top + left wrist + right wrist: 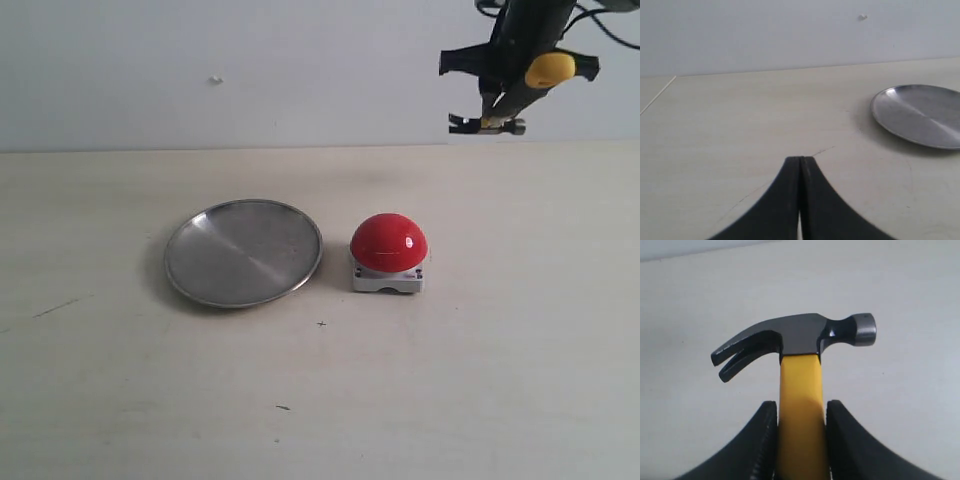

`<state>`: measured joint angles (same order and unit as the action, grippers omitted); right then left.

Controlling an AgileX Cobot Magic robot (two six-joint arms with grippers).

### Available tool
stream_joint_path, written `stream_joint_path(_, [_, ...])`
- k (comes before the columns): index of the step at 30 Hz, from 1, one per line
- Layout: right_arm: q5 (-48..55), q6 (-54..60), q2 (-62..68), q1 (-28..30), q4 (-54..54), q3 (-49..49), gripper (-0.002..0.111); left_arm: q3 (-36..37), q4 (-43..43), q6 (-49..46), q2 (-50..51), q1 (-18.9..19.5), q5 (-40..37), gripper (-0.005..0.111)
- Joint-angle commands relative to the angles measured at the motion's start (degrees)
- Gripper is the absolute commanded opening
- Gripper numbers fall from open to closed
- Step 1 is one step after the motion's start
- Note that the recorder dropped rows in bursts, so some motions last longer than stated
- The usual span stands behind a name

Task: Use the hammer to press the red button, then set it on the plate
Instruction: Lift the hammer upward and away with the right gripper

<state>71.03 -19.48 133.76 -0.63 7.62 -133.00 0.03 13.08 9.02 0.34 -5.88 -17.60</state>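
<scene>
The red button (389, 240) sits on its grey base at the table's middle, just right of the steel plate (243, 251). My right gripper (512, 88) hangs high at the upper right, well above and to the right of the button, shut on the hammer (487, 124). The hammer's dark head points down and its yellow tip (550, 69) faces the camera. In the right wrist view the gripper (801, 407) clamps the yellow handle of the hammer (795, 337), dark head beyond the fingers. My left gripper (801, 159) is shut and empty, high over the table, with the plate (920, 114) off to one side.
The pale wooden table (320, 400) runs to a white wall behind. A few small dark marks (283, 407) lie on the tabletop in front of the plate and button.
</scene>
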Motion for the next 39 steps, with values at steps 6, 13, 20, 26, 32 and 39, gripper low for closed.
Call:
stream_joint_path(6, [-1.1, 0.8, -17.5, -0.1, 5.4, 7.9, 0.000, 0.0, -0.2, 0.2, -0.3, 0.1, 0.1, 0.000])
stream_joint_path(13, [-23.7, -5.7, -47.7, -0.1, 10.1, 43.3, 0.000, 0.0, -0.2, 0.2, -0.3, 0.1, 0.1, 0.000])
stream_joint_path(20, [-57.6, -8.2, -80.5, -0.1, 10.5, 83.6, 0.000, 0.0, -0.2, 0.2, -0.3, 0.1, 0.1, 0.000])
stream_joint_path(26, [-76.3, -7.8, -94.1, -0.1, 10.5, 101.3, 0.000, 0.0, -0.2, 0.2, -0.3, 0.1, 0.1, 0.000])
stream_joint_path(32, [-84.3, -8.0, -97.3, -0.1, 10.3, 109.4, 0.000, 0.0, -0.2, 0.2, -0.3, 0.1, 0.1, 0.000])
stream_joint_path(39, [-91.2, -6.4, -91.5, -0.1, 8.7, 112.7, 0.000, 0.0, 2.6, -2.7, -0.3, 0.1, 3.0, 0.000])
